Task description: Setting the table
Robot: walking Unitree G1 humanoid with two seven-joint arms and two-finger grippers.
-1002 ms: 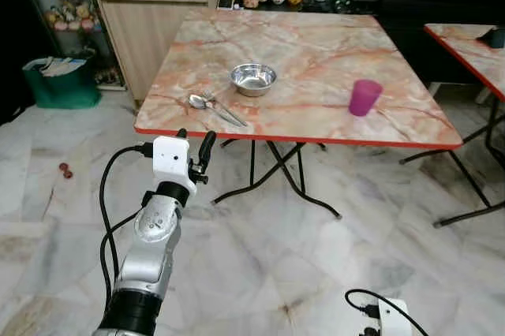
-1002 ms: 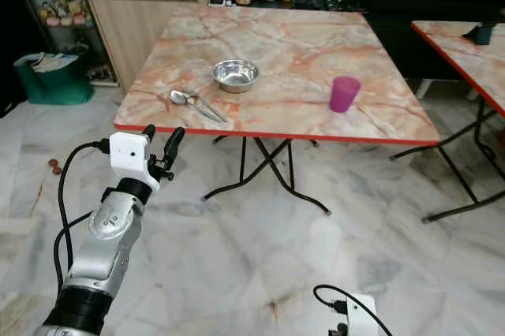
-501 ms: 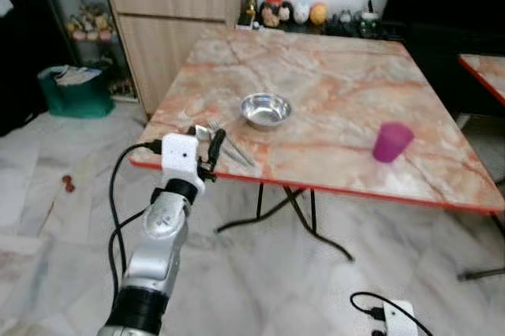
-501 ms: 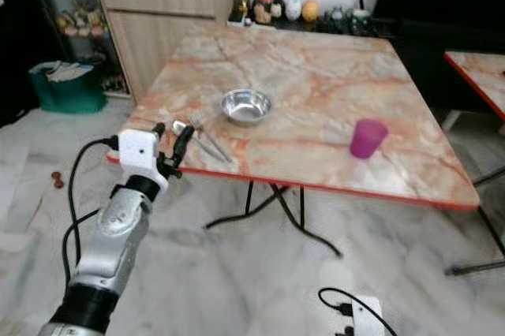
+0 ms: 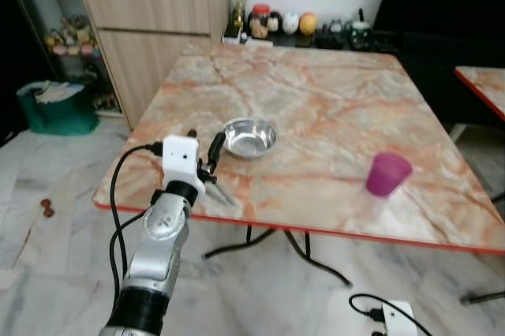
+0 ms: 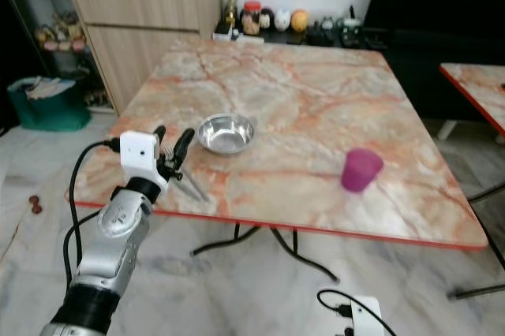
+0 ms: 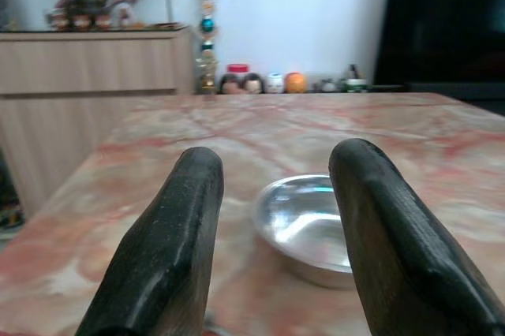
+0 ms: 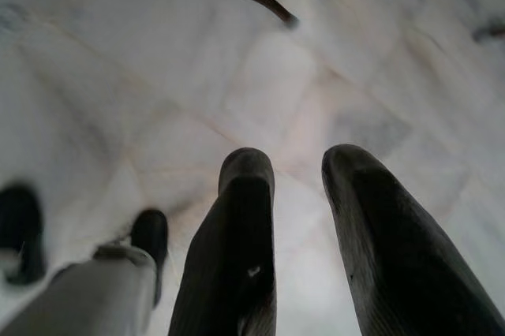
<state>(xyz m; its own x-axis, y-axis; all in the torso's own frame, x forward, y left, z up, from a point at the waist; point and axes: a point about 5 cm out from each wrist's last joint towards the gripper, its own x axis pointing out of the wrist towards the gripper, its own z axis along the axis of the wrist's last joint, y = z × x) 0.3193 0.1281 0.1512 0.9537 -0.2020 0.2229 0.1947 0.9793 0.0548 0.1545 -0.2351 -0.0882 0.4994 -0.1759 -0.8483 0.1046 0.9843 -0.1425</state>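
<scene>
- A white marble-tiled floor (image 5: 260, 289) runs under a wooden cabinet (image 5: 150, 28) by the far wall.
- The marble-patterned table (image 5: 316, 115) with its red edge carries the task's things.
- The left gripper (image 5: 202, 148) is raised over the table's near-left corner, fingers parted with nothing between them.
- The right gripper (image 8: 296, 194) hangs low over the floor, its fingers a little apart and empty.
- The steel bowl (image 5: 249, 136) sits left of centre, just beyond the left gripper.
- The purple cup (image 5: 387, 174) stands upright, well apart to the right.
- A utensil (image 5: 218, 191) lies beside the left gripper, near the table's edge.
</scene>
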